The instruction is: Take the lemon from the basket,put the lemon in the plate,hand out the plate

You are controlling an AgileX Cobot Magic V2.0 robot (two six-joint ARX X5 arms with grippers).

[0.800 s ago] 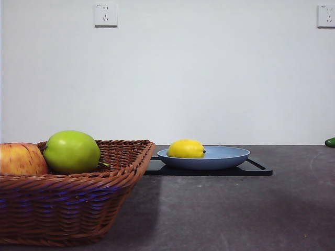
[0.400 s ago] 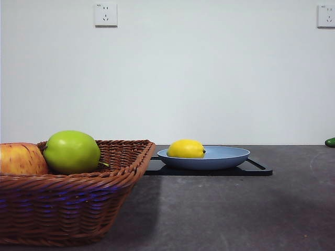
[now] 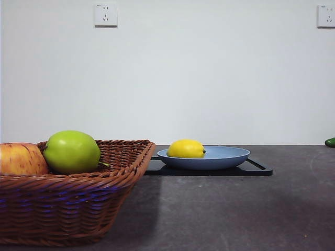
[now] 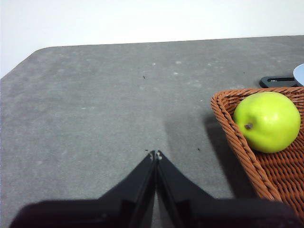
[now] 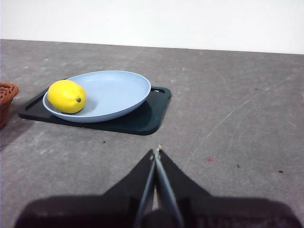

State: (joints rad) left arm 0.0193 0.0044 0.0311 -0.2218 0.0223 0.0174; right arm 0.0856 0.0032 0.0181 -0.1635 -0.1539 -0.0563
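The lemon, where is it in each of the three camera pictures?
Front view: the lemon lies in the plate, centre, beyond the basket.
Left wrist view: not in it; only a sliver of plate shows.
Right wrist view: the lemon lies at the plate's basket-side edge.
Shared landmark: the black tray under the plate.

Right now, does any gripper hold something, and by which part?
Nothing is held. The left gripper and right gripper are shut on nothing; the lemon lies in the plate.

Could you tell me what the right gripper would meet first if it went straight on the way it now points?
Probably the black tray under the plate, near its corner; depth is unclear, so the right gripper might pass just beside it.
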